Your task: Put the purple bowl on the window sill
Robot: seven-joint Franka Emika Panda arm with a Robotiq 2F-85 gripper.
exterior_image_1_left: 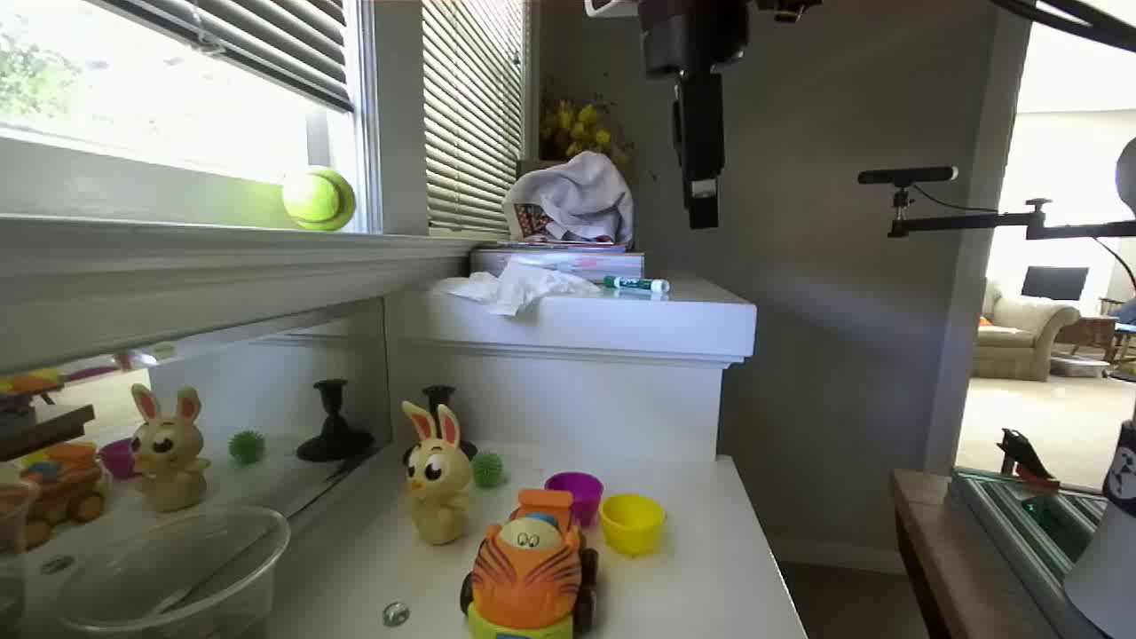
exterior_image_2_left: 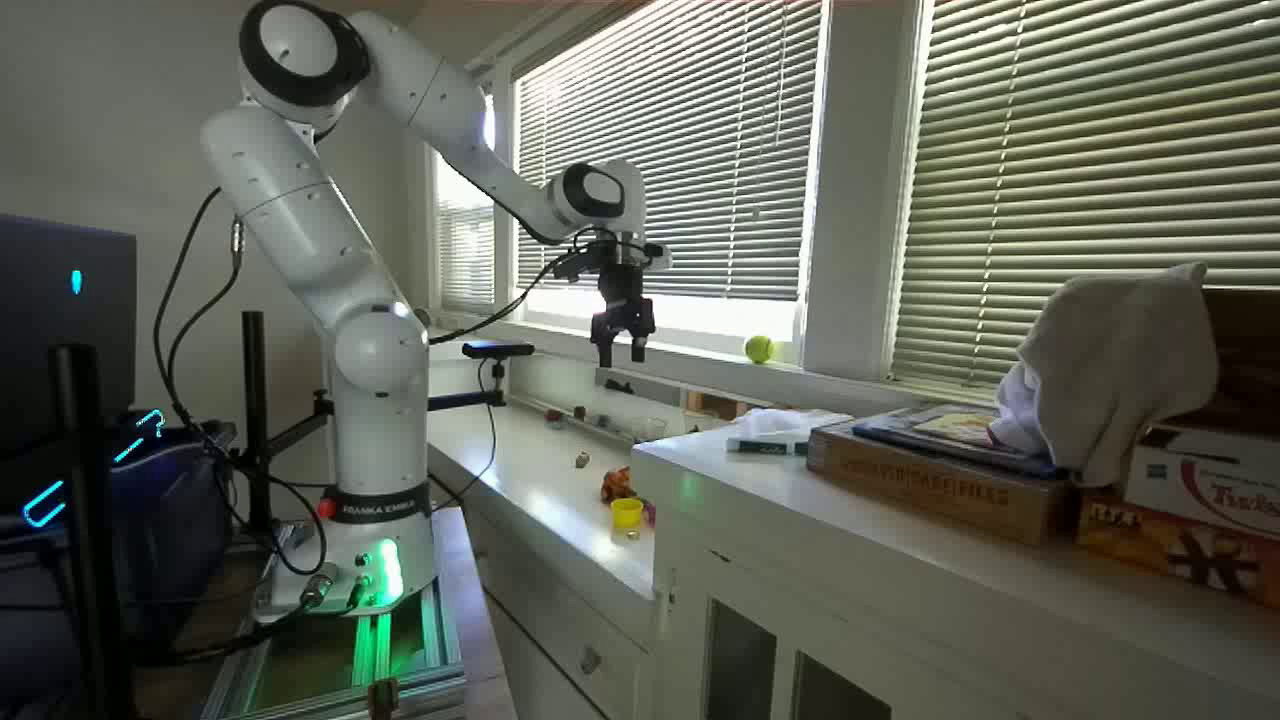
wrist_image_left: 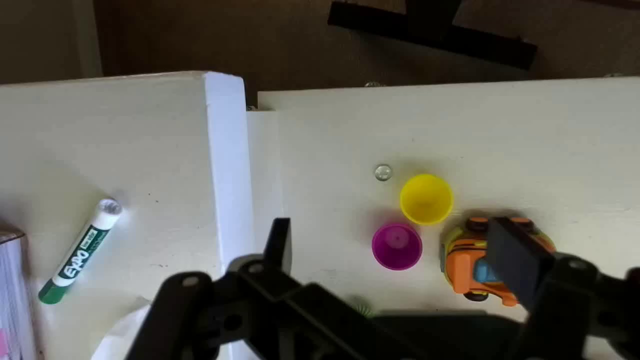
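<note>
Purple bowl [wrist_image_left: 396,255] upright on the white bench [wrist_image_left: 550,135], just beside the yellow bowl [wrist_image_left: 426,199] and near the orange toy car [wrist_image_left: 460,270]. Window sill [exterior_image_1_left: 204,247] runs higher than the bench; tennis ball [exterior_image_1_left: 315,197] sits on it. Gripper [exterior_image_2_left: 622,352] points down, well above the bench, fingers spread wide, holding nothing. From the wrist view, purple bowl shows between the fingertips, well below them. Marker [exterior_image_1_left: 635,284] lies on the raised counter block [exterior_image_1_left: 621,327], near a crumpled tissue [exterior_image_1_left: 532,284].
</note>
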